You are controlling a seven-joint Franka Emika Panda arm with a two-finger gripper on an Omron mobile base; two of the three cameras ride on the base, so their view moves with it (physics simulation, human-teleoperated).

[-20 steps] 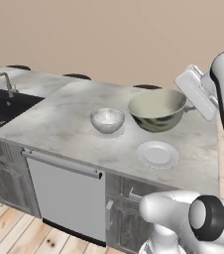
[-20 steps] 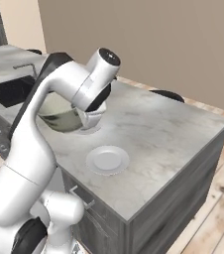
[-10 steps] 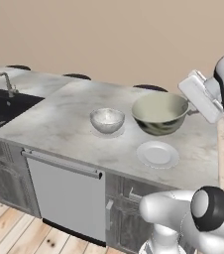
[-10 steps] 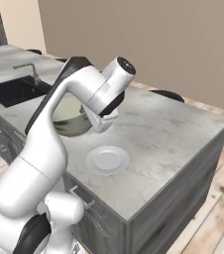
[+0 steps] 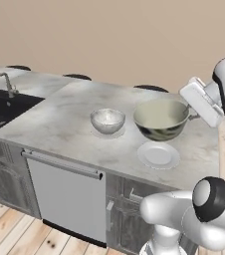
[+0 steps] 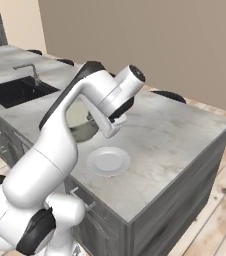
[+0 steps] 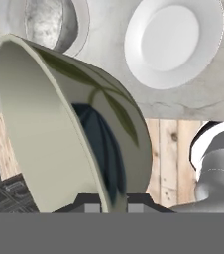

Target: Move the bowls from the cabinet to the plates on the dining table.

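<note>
Your claw (image 7: 106, 201) is clamped on the rim of the greenish bowl (image 7: 69, 124): at the bottom of the hand view the two dark tips sit close on either side of the bowl's edge, with the cream inside to the left and the mottled green outside to the right. In the left base view the claw (image 5: 190, 115) sits at the right of the frame, gripping the right edge of the same bowl (image 5: 160, 118), which hangs upright just above the marble table (image 5: 59, 124).

You have two bowls. The held one is the larger. The other, a pale marbled bowl (image 5: 107, 121), sits left of it near the middle of the frame, resting on a plate whose rim (image 5: 95, 132) just peeks out under it. In the hand view that marbled bowl (image 7: 47, 22) shows at the upper left.

You can count two plates as well: the one under the marbled bowl, and a bare white plate (image 5: 158, 155) lying flat on the table just below the held bowl in the left base view. The greenish bowl hangs beside this plate, not over its centre. In the right base view the bare plate (image 6: 108, 162) lies below the hand, centre-left, and the arm hides most of the held bowl (image 6: 80, 125). In the hand view the bare plate (image 7: 173, 39) fills the upper right.

A black sink (image 5: 2, 105) with a tap (image 5: 2, 82) sits at the far left of the table.
</note>
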